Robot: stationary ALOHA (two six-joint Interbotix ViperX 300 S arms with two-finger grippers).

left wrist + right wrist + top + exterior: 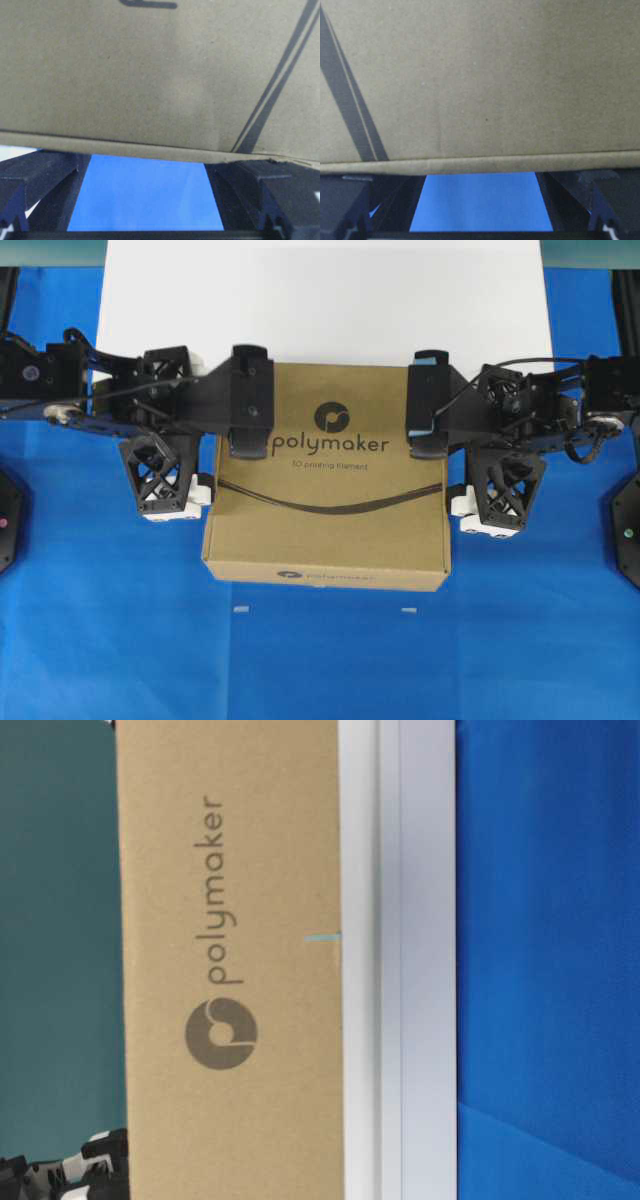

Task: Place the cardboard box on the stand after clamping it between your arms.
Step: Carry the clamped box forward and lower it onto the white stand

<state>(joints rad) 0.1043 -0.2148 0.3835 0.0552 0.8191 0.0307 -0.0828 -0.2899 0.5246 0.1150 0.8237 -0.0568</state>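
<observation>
Cardboard box (330,475) fills the middle of the overhead view, lying flat with its printed top up, the dark round logo and curved line facing the camera. Its upper edge lies over the white stand (320,295), which spans the top of that frame. My left gripper (215,445) is on the box's left side and my right gripper (450,460) on its right side, each with its fingers spread wide apart, one finger lying over the top corner of the box and the other beside its edge lower down. Nothing sits pinched between either pair of fingers; the box lies between my two arms. From my left wrist view the box's brown side (150,75) covers the upper frame, with my dark fingers (35,175) at the lower corners and blue cloth (145,190) between them. My right wrist view shows the same: box above, fingers (345,200) at the corners.
</observation>
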